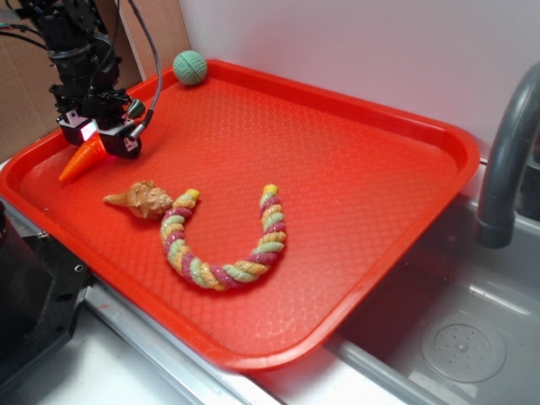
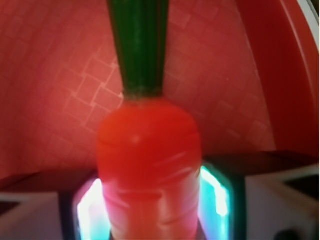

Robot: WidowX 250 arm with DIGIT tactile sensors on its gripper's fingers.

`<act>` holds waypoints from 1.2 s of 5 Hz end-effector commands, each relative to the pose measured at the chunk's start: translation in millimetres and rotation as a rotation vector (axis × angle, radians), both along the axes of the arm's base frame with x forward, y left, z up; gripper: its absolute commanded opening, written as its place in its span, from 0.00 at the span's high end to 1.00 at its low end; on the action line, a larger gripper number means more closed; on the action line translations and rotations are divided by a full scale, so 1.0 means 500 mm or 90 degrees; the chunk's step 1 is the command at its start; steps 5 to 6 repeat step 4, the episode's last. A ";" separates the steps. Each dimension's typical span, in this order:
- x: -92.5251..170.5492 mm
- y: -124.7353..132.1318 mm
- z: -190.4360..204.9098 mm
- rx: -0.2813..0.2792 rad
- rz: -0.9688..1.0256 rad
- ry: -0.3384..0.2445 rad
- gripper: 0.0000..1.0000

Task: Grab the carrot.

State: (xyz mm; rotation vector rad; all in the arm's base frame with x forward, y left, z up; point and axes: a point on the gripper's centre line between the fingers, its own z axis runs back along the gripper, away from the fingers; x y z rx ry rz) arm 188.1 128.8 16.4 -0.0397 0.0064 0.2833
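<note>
My pincer [image 1: 99,139] is clamped on the small bright-orange plastic carrot [image 1: 80,159], hiding its stem end; the tip pokes out over the red textured plastic tray [image 1: 354,160] beside a grey sink [image 1: 472,337].

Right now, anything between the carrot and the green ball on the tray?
Only the gripper itself, standing over the carrot. Past it, bare red tray runs up to the green ball. The exterior view shows this; the wrist view shows only the carrot.
</note>
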 end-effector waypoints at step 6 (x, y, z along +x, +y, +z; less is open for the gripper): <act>0.028 -0.138 0.372 0.035 -0.124 -0.144 1.00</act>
